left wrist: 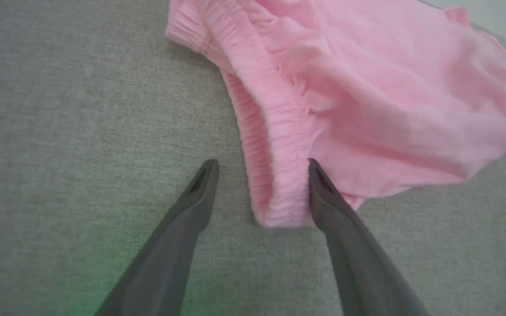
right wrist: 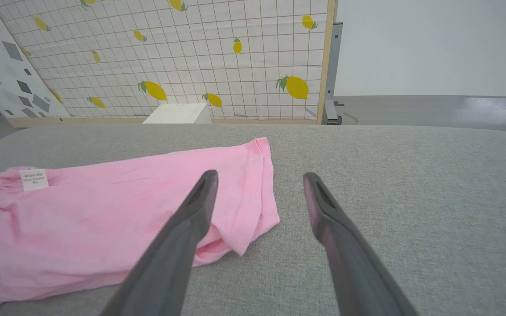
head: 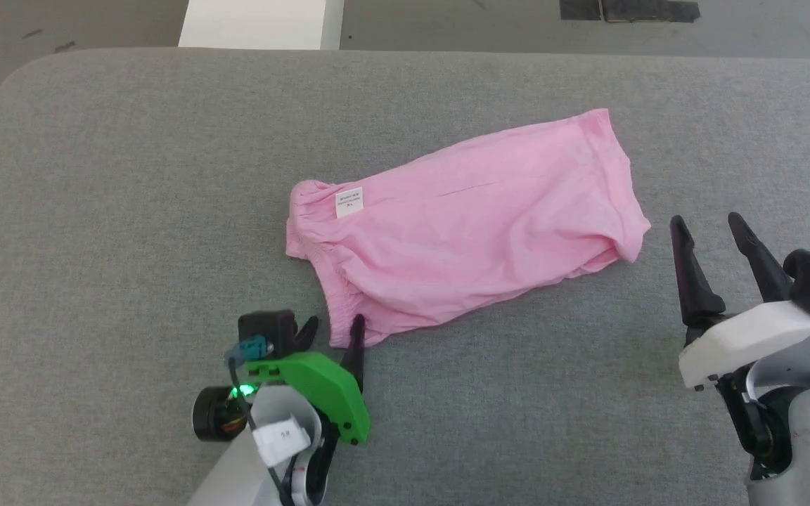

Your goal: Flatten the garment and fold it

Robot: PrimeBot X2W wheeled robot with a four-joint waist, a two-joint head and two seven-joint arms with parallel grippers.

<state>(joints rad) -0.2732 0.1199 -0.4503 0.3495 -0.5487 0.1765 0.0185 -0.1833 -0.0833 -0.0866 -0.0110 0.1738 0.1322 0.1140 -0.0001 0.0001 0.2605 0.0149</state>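
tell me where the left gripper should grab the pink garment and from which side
Probably the near corner of the gathered elastic edge, approached from the robot's side, low over the grey padded surface. That band is thicker and more bunched than the rest of the pink garment, and the open left gripper has one finger on each side of it.

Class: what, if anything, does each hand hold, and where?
Nothing held: left hand open astride the garment at its gathered edge; right hand open, apart.

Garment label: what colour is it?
The label is white with small dark print; clearest in the head view.
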